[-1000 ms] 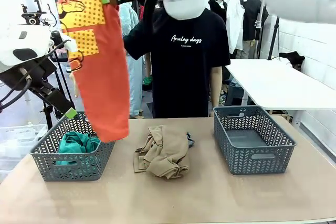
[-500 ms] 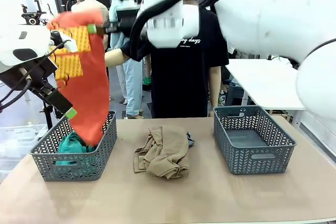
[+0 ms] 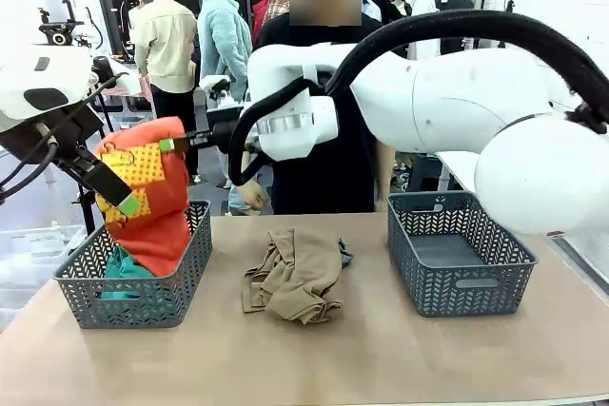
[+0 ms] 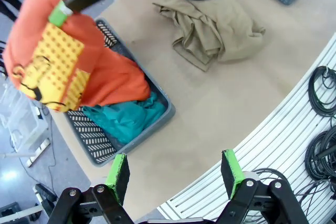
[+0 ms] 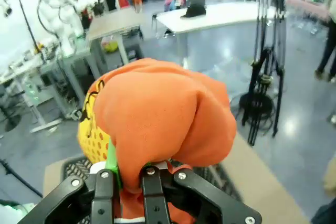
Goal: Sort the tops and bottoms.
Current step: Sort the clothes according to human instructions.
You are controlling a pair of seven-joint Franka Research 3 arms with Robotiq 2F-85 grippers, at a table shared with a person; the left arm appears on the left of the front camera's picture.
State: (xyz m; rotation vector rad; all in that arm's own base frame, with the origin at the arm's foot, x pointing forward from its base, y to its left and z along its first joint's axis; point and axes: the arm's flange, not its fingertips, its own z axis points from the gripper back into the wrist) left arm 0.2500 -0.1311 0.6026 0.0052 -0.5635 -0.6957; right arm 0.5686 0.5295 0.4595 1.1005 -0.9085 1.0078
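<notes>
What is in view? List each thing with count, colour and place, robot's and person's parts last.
table: one, beige, centre
orange garment: one, orange with yellow print, held over the left basket, lower end inside
teal garment: one, teal, in the left basket
tan garment: one, khaki, crumpled mid-table
grey garment: one, grey, peeking from beside the tan garment
baskets: two, dark grey, left basket and right basket at the table ends
right hand: one, black, shut on the orange garment
left hand: one, black, open, raised near the left basket
person: one, black T-shirt, behind the table
</notes>
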